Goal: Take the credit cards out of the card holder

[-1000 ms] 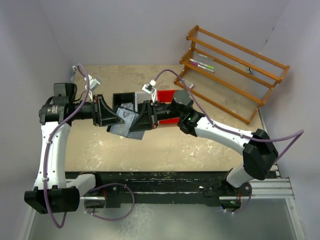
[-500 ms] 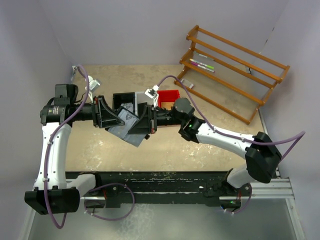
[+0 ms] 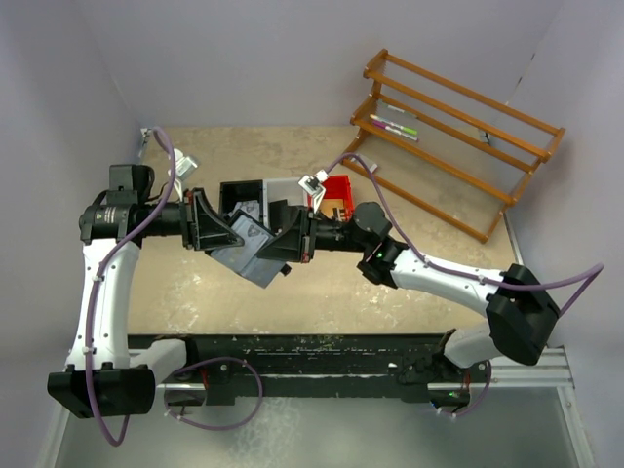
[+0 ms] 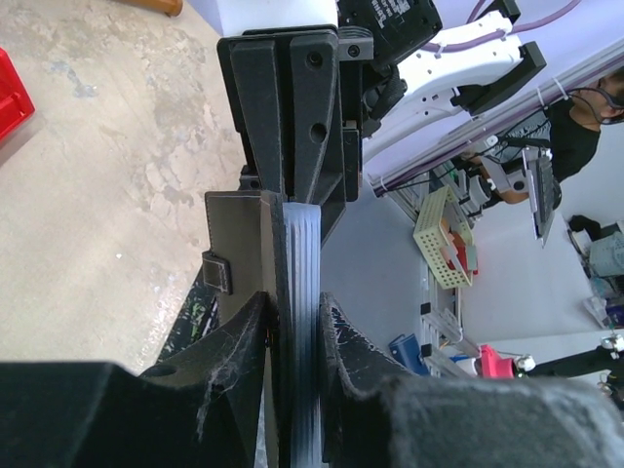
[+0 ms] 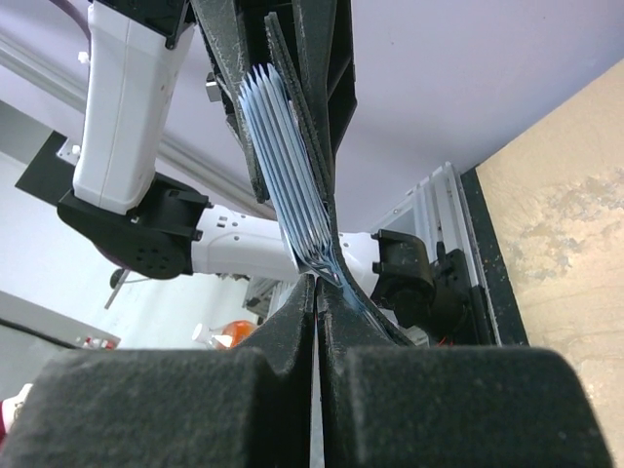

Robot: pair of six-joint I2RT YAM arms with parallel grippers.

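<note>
two arms meet above the middle of the table (image 3: 331,288), wrists facing each other. the card holder (image 4: 244,239), a black folding wallet with its small snap (image 4: 220,271) on the outer leaf, is held off the surface between them, edge-on to both wrist cameras. the left gripper (image 4: 293,310) is narrowed onto it: one finger presses the black leaf, the other presses the stack of credit cards (image 4: 304,263), so wallet and cards are clamped together. the cards, grey-blue, stand packed side by side against the leaf and reach towards the right gripper (image 5: 317,292). from the right wrist camera the same cards fan apart at their far ends and converge at a corner just at that gripper's tips. its jaws are pressed fully together there; whether a card or the wallet's leaf lies between them cannot be told. behind the grippers sit the joined black, white and red trays (image 3: 338,185). a wooden rack (image 3: 458,146) stands at the far right corner, well apart.
</note>
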